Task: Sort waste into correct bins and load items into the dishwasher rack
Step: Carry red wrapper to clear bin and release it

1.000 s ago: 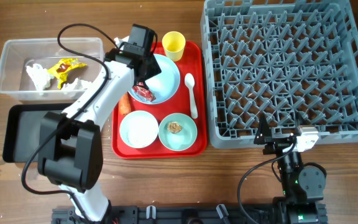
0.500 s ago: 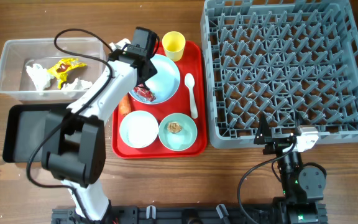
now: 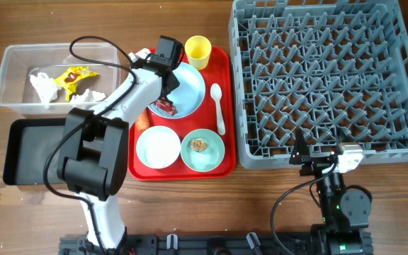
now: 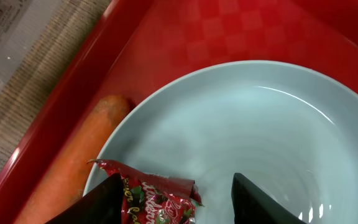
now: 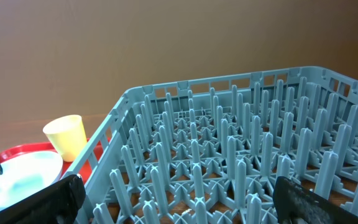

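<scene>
My left gripper point(image 3: 164, 98) reaches down into the large pale blue plate point(image 3: 193, 83) on the red tray. Its jaws are open and straddle a crumpled red wrapper point(image 4: 160, 200); the left finger point(image 4: 104, 200) is against the wrapper, while the right one stands apart from it. An orange carrot point(image 4: 73, 168) lies just outside the plate's rim point(image 4: 247, 124). The right gripper point(image 3: 316, 157) hangs open at the front edge of the grey dishwasher rack point(image 3: 324, 71), nothing between its fingers point(image 5: 48, 199). The clear tub point(image 3: 13, 71) holds a yellow wrapper point(image 3: 73, 76) and white tissue point(image 3: 42, 86). The black tray point(image 3: 34, 152) lies in front of it.
On the red tray point(image 3: 222, 168) stand a yellow cup point(image 3: 197, 51), a white spoon point(image 3: 218, 106), an empty white bowl and a bowl point(image 3: 220, 152) with a brown lump point(image 3: 200, 144). The rack's pegs point(image 5: 229, 162) fill the right wrist view.
The left gripper has lowered onto the red wrapper, its jaws narrowing. The right arm has stayed still.
</scene>
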Action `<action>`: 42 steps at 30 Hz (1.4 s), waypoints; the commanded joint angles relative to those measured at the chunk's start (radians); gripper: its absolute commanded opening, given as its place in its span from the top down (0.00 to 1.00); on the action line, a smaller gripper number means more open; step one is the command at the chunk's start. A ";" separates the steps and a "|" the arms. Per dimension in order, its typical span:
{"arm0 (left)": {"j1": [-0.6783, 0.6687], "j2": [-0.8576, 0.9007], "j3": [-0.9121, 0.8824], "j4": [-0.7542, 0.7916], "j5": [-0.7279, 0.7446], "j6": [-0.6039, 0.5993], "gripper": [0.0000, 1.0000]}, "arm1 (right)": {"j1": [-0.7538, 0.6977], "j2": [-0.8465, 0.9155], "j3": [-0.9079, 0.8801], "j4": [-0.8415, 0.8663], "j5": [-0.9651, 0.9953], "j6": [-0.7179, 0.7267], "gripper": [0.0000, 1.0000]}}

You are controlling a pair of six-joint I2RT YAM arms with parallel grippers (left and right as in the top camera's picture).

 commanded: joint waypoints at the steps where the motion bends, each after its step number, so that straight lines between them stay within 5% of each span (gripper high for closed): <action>1: -0.002 0.029 -0.003 0.008 -0.032 -0.013 0.45 | 0.001 -0.002 -0.001 0.006 0.010 0.007 0.00; 6: -0.002 0.029 -0.003 0.032 -0.032 -0.013 0.64 | 0.001 -0.002 -0.001 0.006 0.010 0.007 0.00; 16: -0.002 0.029 -0.003 0.031 -0.032 -0.013 0.81 | 0.001 -0.002 -0.001 0.006 0.010 0.006 0.00; 20: -0.002 0.029 -0.002 0.032 -0.020 -0.013 0.96 | 0.001 -0.002 -0.001 0.006 0.010 0.006 0.00; 32: 0.002 -0.201 0.061 0.007 -0.021 0.069 0.96 | 0.001 -0.002 -0.001 0.006 0.010 0.006 0.00; 42: 0.142 -0.306 0.060 0.082 -0.241 0.160 0.96 | 0.001 -0.002 -0.001 0.006 0.010 0.007 0.00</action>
